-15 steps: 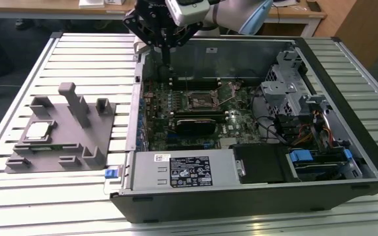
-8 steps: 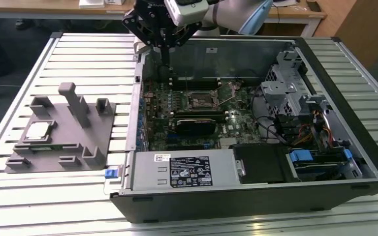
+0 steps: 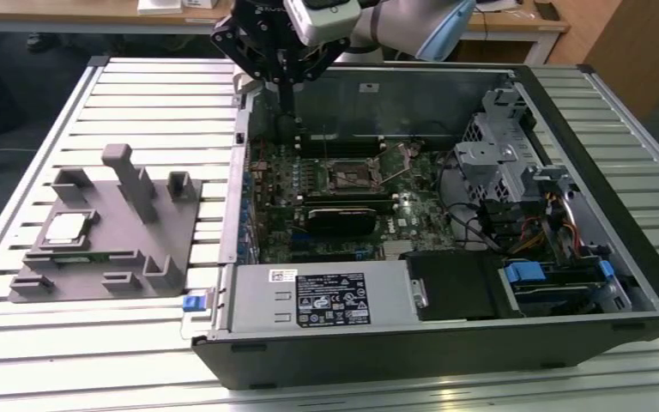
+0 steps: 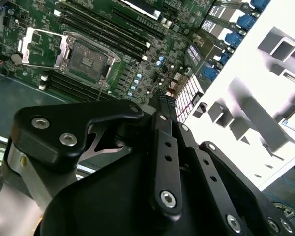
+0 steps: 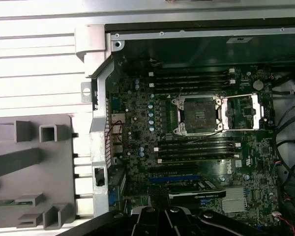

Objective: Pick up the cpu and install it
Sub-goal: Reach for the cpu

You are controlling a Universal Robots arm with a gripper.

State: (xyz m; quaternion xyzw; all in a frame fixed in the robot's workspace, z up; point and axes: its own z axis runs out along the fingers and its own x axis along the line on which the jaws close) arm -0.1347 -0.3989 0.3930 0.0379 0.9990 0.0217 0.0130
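Overhead, the black pincer [image 4: 162, 97] hangs closed, empty; one small silvery-topped square cpu [image 3: 66, 227] sits on one grey plastic fixture [image 3: 129, 251].

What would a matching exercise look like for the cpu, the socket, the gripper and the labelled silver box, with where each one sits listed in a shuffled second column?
Column one:
1. cpu
2. socket
3. gripper
4. labelled silver box

Column two:
A. on the motherboard, open and empty
B. inside the case, along its edge nearest the exterior camera
C. on the grey fixture, outside the case
D. above the case's far corner, on the exterior view's left

Pairs: 1-C, 2-A, 3-D, 4-B.
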